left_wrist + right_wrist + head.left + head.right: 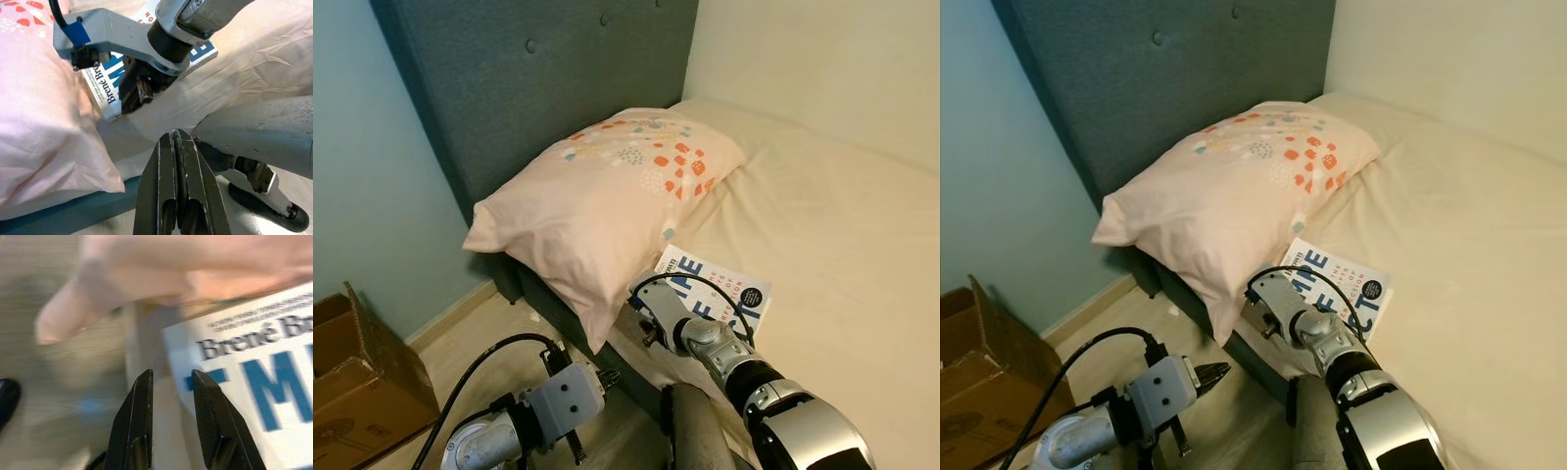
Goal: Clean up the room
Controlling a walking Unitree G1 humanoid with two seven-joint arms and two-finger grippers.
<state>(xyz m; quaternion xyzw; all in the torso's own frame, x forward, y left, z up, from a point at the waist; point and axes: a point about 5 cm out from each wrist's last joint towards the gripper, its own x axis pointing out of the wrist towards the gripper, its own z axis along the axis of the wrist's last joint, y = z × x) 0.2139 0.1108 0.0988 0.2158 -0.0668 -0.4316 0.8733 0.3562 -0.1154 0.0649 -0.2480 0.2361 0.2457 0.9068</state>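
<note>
A brown cardboard box (352, 377) sits on the floor by the blue wall. The left pincer (1217, 372) hangs low beside the bed, with its fingers pressed together and nothing in them. A pink pillow (607, 201) lies at the head of the bed (842, 235). The white and blue book (1344, 284) lies on the bed, just beside the pillow. The right pincer (171, 379) is at the book's corner, with its fingers a little apart, holding nothing.

cream bed (842, 225), pillow (607, 196), book (729, 289) on it
</note>
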